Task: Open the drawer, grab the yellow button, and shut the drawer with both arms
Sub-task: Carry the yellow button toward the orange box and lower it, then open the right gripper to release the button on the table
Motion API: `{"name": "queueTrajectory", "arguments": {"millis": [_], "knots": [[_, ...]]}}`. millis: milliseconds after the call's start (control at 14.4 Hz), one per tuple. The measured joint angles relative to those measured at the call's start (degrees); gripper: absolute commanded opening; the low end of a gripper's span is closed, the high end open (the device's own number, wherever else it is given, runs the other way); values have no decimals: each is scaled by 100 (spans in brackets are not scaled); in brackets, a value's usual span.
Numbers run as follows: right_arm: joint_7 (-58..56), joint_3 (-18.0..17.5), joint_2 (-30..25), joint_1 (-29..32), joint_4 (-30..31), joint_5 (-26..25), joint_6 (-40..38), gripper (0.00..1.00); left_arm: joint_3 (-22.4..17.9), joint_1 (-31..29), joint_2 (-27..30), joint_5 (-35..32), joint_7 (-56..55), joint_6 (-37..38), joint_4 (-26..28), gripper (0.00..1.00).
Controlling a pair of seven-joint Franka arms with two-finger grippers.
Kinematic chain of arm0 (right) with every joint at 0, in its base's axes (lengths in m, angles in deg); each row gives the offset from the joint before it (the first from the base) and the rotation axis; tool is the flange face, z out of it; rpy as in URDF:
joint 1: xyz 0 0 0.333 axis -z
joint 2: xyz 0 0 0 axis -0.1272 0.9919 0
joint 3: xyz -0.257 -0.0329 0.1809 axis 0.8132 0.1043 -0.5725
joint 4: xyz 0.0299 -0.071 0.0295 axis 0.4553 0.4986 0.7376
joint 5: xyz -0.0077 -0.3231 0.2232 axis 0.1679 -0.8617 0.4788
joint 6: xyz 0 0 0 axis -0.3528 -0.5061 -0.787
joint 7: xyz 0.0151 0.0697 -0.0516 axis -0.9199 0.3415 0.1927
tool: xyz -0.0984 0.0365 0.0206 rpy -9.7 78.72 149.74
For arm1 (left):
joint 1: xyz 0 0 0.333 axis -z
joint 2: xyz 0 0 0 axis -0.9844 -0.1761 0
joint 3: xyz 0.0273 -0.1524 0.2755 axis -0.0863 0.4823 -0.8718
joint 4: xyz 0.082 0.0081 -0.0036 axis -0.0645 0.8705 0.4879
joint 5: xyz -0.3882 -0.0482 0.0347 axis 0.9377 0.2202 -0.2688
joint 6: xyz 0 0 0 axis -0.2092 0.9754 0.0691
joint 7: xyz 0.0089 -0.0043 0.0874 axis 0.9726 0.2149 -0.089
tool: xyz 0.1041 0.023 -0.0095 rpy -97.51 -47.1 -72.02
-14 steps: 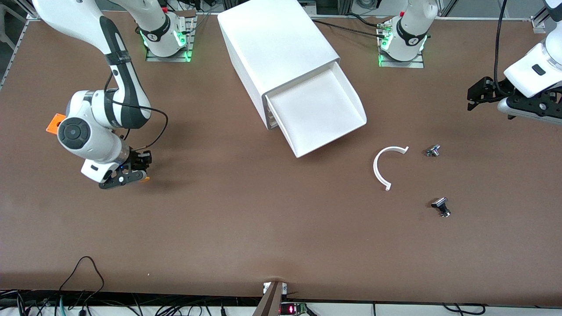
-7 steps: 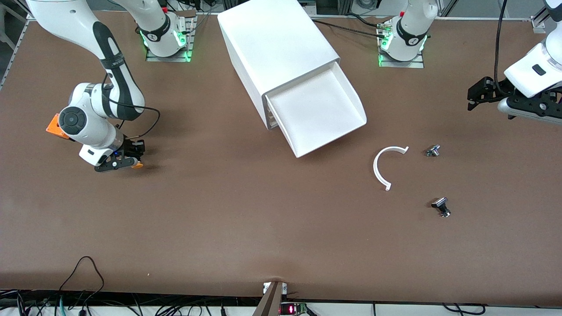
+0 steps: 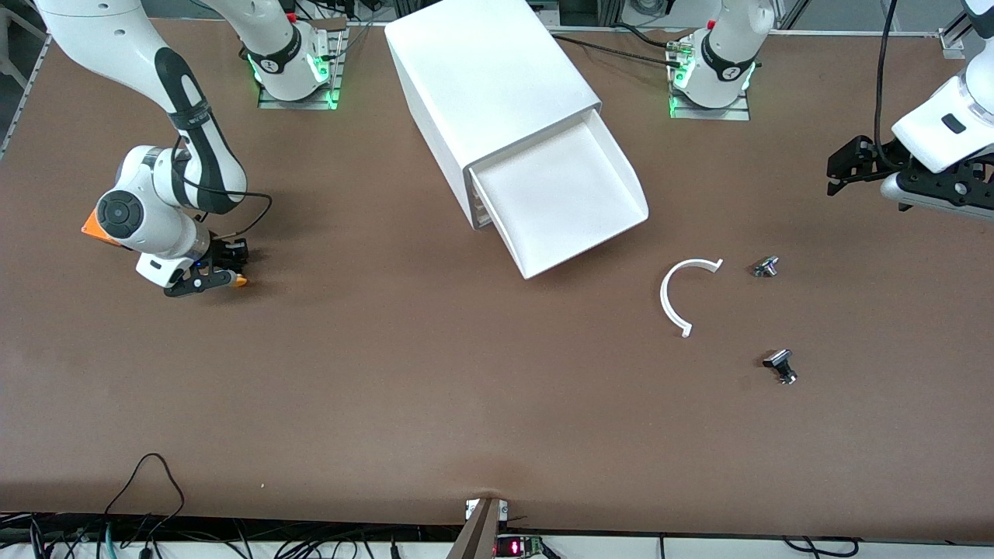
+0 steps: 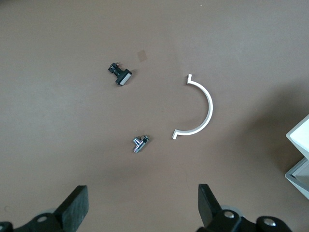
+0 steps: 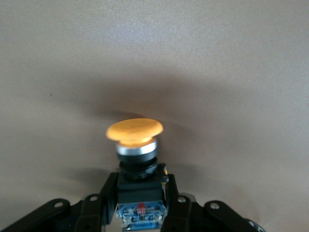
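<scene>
Low near table edge, right gripper [image 3: 225,272] jaws seemingly gripping button [image 5: 134,133], left gripper [image 3: 842,167] jaws wide.

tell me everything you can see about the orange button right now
The button has a round orange mushroom cap, a silver collar beneath it and a black blocky body with a blue base. It lies between the fingers of the right hand, low over the table toward the right arm's end. Whether it touches the table cannot be told.

The button [image 3: 239,280] lies toward the right arm's end of the table [image 3: 388,388].
</scene>
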Motion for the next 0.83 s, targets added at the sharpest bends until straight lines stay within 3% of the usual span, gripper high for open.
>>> {"name": "queueTrajectory", "arguments": {"millis": [347, 694, 832], "knots": [[16, -242, -44, 8, -418, 0, -174, 100, -1, -4, -1, 0, 0, 6, 0, 100], [78, -485, -223, 9, -1772, 35, -1815, 100, -2, -6, -1, 0, 0, 8, 0, 100], [82, -533, -271, 9, -2357, 331, -2557, 100, -2, -6, -13, 0, 0, 8, -1, 100]]}}
